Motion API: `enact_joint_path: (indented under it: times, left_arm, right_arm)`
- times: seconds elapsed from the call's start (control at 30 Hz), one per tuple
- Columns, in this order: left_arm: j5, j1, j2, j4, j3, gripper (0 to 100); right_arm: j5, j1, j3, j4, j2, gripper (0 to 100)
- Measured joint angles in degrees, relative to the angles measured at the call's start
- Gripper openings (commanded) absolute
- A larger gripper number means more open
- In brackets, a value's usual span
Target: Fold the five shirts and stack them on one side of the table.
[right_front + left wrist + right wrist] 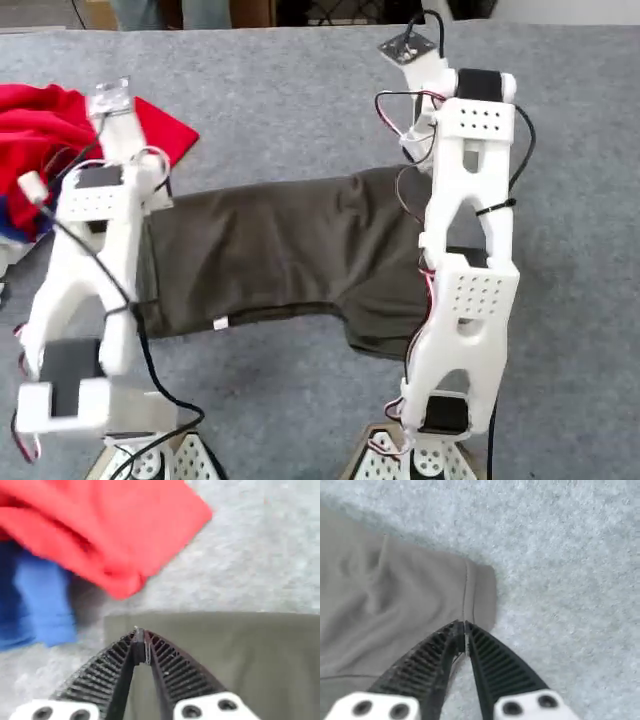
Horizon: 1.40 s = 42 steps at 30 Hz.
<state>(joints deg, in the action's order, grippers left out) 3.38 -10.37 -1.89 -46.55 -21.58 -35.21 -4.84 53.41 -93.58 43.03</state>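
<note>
A dark olive shirt [280, 250] lies spread flat across the middle of the grey table [300, 90]. My left gripper [140, 646] is shut, its tips just inside the olive shirt's [240, 655] edge on the side nearest the red shirt. My right gripper [464, 630] is also shut, its tips at the seam of the olive shirt's [380, 600] collar end. I cannot tell whether either gripper pinches fabric. A crumpled red shirt [40, 120] lies at the back left, on top of a blue shirt [35, 595].
Bare grey table surface [570, 555] stretches to the right of the olive shirt and along the back. Both white arms [470, 220] stand over the shirt's two ends, with cables hanging from them. The red and blue pile reaches the table's left edge.
</note>
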Motion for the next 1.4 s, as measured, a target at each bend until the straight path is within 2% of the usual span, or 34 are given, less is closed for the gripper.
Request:
enact_joint_path:
  times: [0.27, 0.43, 0.9, 1.07, 1.3, 1.4]
  left_arm:
    - [0.0, -0.4, 24.3, -0.5, 13.4, 3]
    - [0.2, -1.8, 28.9, -6.0, 21.0, 3]
    - [0.1, -5.3, 25.5, -6.8, 17.7, 3]
    - [0.0, -6.1, 19.4, -7.6, 15.6, 3]
    - [-0.1, -5.2, 6.7, -13.3, 15.6, 3]
    - [-0.1, -5.5, 4.7, -14.9, 13.5, 3]
  right_arm:
    - [3.3, 0.0, 0.1, 7.8, 10.2, 1.4]
    - [3.3, -0.4, 0.1, 8.6, 14.7, 1.4]
    - [3.5, -2.2, 0.7, 9.5, 16.2, 1.4]
    - [3.3, -2.4, 8.0, 4.2, 16.3, 1.4]
    - [3.3, -2.5, 25.3, -5.1, 16.3, 1.4]
    - [3.3, -2.5, 27.3, -6.7, 16.3, 1.4]
